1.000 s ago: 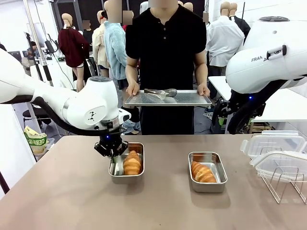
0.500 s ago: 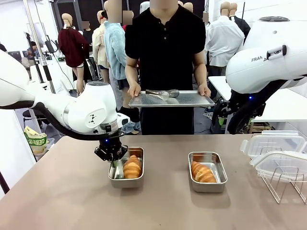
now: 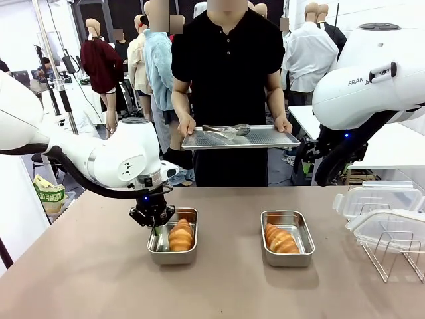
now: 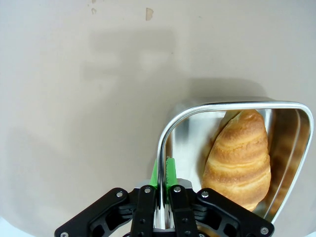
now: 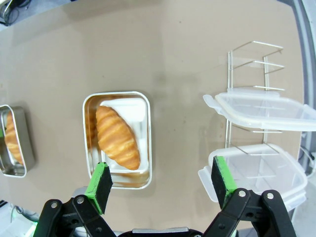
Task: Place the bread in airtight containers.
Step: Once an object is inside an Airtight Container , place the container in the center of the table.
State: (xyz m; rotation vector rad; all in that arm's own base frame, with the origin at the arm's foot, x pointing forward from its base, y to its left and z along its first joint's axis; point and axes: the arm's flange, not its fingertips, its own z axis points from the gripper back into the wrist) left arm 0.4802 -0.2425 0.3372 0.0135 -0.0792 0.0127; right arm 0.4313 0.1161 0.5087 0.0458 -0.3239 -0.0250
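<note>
1. Bread: one glossy roll (image 3: 180,235) lies in the left tin (image 3: 171,258) and a second roll (image 3: 281,240) in the right tin (image 3: 287,260). Both tins stand uncovered on the counter (image 3: 226,292), well apart, the left one at 9 o'clock from its middle and the right one at 3 o'clock.
2. Left jaws: closed on the left tin's wall near its 10 o'clock corner as the front view shows it. In the left wrist view the steel rim is pinched between the green pads (image 4: 171,170), with the roll inside the tin at 2 o'clock from them.
3. Right jaws: wide open and gripping nothing, high above the counter. In the right wrist view the right tin lies at 10 o'clock, just past one pad.
4. Far lid (image 3: 378,198) and near lid (image 3: 392,224), both clear plastic, rest on the wire rack (image 3: 392,259) at the counter's 3 o'clock edge.
5. Person (image 3: 229,73): standing at 12 o'clock across the counter, the person's right hand (image 3: 186,125) and the person's left hand (image 3: 283,124) holding a mesh tray (image 3: 265,137) level, with tongs (image 3: 226,129) lying on it.
</note>
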